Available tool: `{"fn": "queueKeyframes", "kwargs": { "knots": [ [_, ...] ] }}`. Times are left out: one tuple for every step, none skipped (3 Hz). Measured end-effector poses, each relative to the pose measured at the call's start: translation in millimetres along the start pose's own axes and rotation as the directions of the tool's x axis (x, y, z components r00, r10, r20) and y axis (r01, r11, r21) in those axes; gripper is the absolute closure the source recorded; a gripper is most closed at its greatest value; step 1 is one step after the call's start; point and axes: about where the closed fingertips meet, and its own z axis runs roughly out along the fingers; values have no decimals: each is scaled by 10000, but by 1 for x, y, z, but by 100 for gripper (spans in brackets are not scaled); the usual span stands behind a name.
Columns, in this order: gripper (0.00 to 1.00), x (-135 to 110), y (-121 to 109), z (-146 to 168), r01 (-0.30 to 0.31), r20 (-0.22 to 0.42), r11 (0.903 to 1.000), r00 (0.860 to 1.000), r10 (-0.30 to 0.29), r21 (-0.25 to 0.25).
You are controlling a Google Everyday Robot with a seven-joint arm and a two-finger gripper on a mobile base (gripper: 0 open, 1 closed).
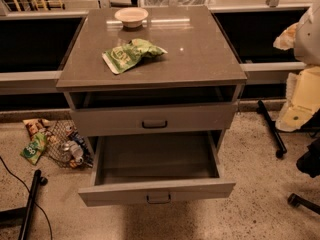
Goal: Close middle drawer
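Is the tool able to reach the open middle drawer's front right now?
Probably yes: nothing stands before the middle drawer. The tool itself is in view at the right edge.

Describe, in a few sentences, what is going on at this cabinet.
A one-armed robot is meant to close the middle drawer, which stands pulled far out and looks empty. Nothing is touching it: the gripper hangs at the right edge of the view, clear of the drawer's front and handle. The drawer above sits much further in. A bowl and a green bag lie on the cabinet top.
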Motion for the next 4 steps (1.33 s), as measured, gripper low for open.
{"fn": "queueKeyframes", "kwargs": {
  "knots": [
    [0, 0, 0, 0, 1, 1, 10000, 10000, -1, -1],
    [0, -3, 8, 28, 151, 122, 9993, 9998, -147, -341],
    [0, -3, 26, 70, 147, 446, 9963, 9989, -109, -849],
    [0, -3, 26, 70, 148, 445, 9963, 9989, -110, -850]
  ]
}}
